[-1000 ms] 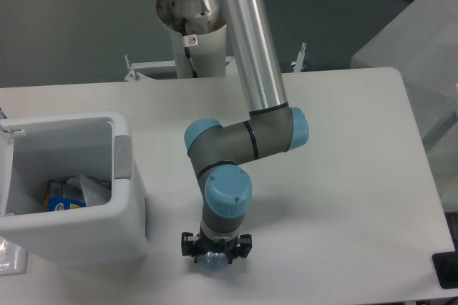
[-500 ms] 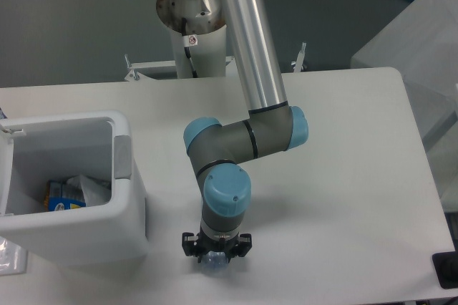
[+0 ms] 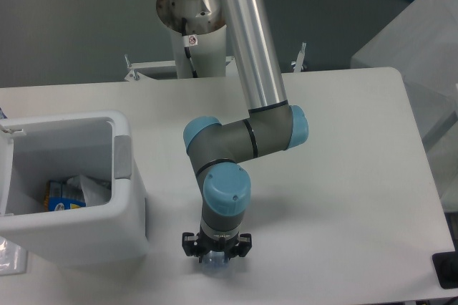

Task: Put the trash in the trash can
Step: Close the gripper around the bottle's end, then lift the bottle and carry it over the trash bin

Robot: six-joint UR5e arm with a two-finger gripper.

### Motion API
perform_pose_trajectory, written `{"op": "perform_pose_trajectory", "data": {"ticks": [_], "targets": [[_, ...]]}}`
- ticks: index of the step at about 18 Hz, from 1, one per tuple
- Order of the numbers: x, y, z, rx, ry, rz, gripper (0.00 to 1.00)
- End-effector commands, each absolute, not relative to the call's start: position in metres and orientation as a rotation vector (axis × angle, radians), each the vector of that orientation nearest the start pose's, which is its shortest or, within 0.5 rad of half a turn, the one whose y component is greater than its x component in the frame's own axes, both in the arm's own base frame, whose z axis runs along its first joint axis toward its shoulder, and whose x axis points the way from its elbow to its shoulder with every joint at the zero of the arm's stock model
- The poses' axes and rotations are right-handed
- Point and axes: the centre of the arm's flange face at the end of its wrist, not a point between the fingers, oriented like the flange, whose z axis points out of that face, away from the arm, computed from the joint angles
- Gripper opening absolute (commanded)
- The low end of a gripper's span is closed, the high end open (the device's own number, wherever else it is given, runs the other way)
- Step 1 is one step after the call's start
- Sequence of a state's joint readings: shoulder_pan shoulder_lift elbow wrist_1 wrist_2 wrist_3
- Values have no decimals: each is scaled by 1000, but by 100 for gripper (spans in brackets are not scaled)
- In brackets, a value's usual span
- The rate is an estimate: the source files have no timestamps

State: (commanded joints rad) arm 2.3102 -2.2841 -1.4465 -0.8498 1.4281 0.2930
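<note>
Gripper (image 3: 215, 256) is down at 6 o'clock on the desk (image 3: 343, 176), fingers around the clear bottle (image 3: 213, 265); trash can (image 3: 125, 212) sits at 9 o'clock.

white table (image 3: 343, 176) | dark object (image 3: 446, 269) at its right edge, possibly a device | translucent sheeting (image 3: 415, 40) far right

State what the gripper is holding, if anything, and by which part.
Cannot be told for sure. The gripper points down over a clear, bluish rounded plastic object at the table's near edge; the jaws show on either side of its top, but whether they grip it doesn't show.
</note>
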Motion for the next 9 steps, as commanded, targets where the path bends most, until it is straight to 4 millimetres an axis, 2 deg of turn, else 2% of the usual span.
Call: {"op": "perform_pose_trajectory", "data": {"ticks": [2, 4, 7, 9], "targets": [[-375, 628, 183, -2885, -636, -85, 60], [-375, 627, 195, -2875, -634, -76, 60], [-377, 619, 247, -2816, -636, -33, 60], [-391, 606, 276, -2767, -669, -4, 60]]}}
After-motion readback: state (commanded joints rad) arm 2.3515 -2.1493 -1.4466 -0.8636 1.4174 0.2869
